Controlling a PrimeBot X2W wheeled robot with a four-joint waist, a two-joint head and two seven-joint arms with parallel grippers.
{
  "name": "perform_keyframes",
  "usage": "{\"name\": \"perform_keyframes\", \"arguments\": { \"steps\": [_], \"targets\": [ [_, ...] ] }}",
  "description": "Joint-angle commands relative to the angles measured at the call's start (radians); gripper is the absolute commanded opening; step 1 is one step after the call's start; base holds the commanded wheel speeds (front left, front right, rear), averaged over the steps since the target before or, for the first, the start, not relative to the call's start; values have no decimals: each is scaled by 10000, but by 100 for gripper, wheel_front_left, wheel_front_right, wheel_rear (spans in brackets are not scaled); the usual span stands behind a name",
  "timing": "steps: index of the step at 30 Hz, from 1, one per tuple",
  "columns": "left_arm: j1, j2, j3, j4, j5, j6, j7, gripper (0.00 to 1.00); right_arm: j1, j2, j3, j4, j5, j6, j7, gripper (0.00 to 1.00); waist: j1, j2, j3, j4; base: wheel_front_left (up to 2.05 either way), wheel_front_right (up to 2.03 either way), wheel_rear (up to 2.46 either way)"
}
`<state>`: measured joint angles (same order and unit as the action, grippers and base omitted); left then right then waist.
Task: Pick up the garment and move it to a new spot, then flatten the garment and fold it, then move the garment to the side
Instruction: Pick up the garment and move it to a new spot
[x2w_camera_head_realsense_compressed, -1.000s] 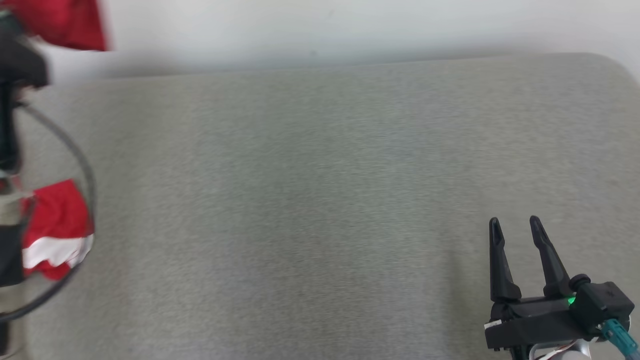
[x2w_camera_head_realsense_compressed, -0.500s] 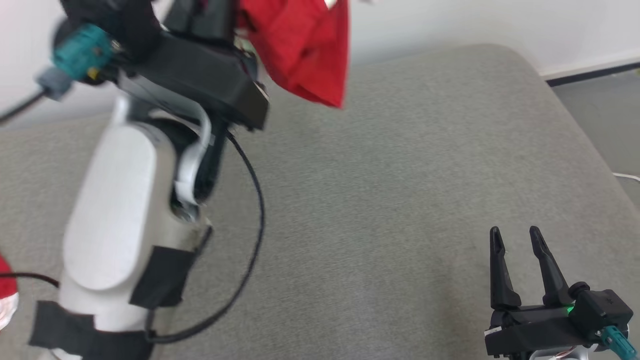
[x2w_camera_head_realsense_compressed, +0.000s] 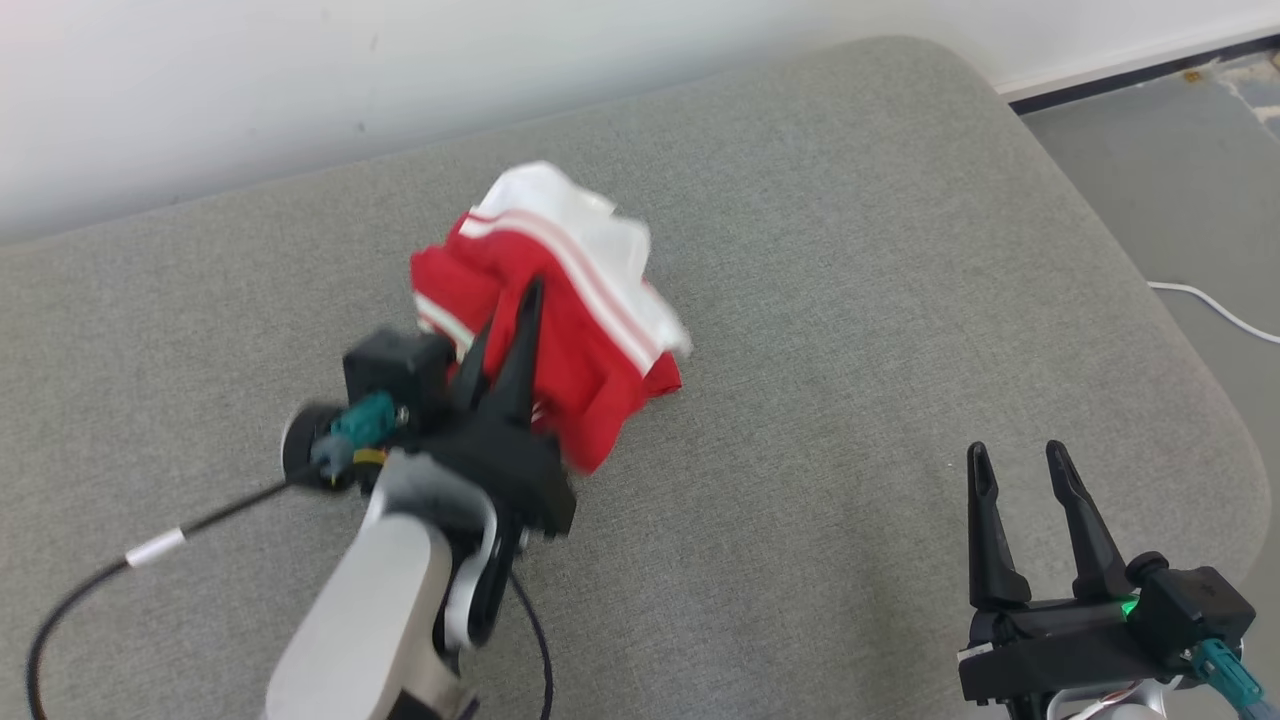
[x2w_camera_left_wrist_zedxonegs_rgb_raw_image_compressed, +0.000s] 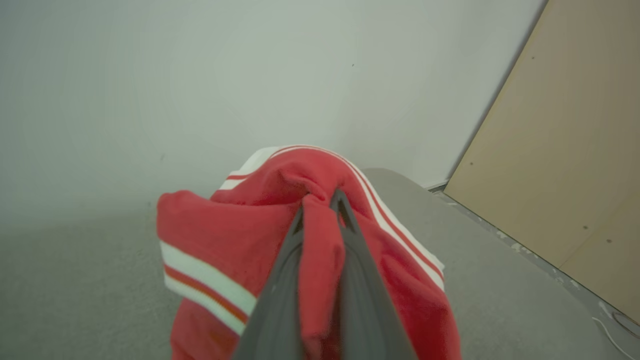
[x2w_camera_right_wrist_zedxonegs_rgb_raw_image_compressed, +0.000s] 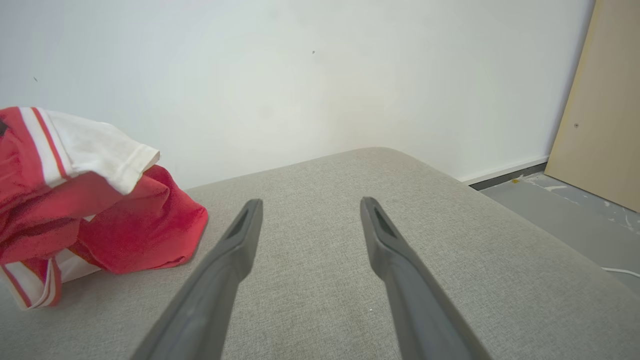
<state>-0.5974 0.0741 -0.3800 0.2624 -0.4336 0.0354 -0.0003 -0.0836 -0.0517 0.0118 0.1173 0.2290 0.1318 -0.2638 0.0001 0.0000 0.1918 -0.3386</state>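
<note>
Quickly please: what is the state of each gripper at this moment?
Left gripper: closed on the red and white garment, a fold pinched between its fingers.
Right gripper: open, holding nothing.

No readable text, labels, brands, numbers or signs appear anywhere.

Grey fabric-covered tabletop (x2w_camera_head_realsense_compressed: 850, 300), rounded at the far corner, bearing a bunched red-and-white garment (x2w_camera_head_realsense_compressed: 600, 340) near its middle.
</note>
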Motion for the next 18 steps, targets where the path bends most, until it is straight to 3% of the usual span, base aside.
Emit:
{"name": "perform_keyframes", "arguments": {
  "steps": [1,4,5,6,7,13,18],
  "targets": [
    [480,116,-25,335,0,6,-224,0,-108,20,61,37,19,-21,-13,100,-1,0,115,-15,0,0,0],
    [1128,275,-206,1426,109,45,-369,0,-136,20,108,54,-68,-21,-13,100,-1,0,89,168,0,0,0],
    [1201,291,-287,1653,204,21,-459,16,-137,17,136,67,-91,-21,-13,100,-1,0,61,216,0,0,0],
    [1190,279,-357,1761,288,4,-660,76,-128,19,126,68,-115,-21,-13,100,-1,0,21,290,0,0,0],
    [1229,250,-354,1853,274,-10,-859,100,-108,17,134,71,-144,-21,-13,100,-1,0,-31,370,0,0,0],
    [1108,128,-579,1675,334,-265,-1760,100,181,12,-55,12,-321,-21,-13,100,-1,0,-585,1168,0,0,0],
    [1197,459,-511,1171,590,-160,-2153,100,369,-12,-42,-35,-443,-21,-11,100,-1,0,-975,1751,0,0,0]
  ]
}}
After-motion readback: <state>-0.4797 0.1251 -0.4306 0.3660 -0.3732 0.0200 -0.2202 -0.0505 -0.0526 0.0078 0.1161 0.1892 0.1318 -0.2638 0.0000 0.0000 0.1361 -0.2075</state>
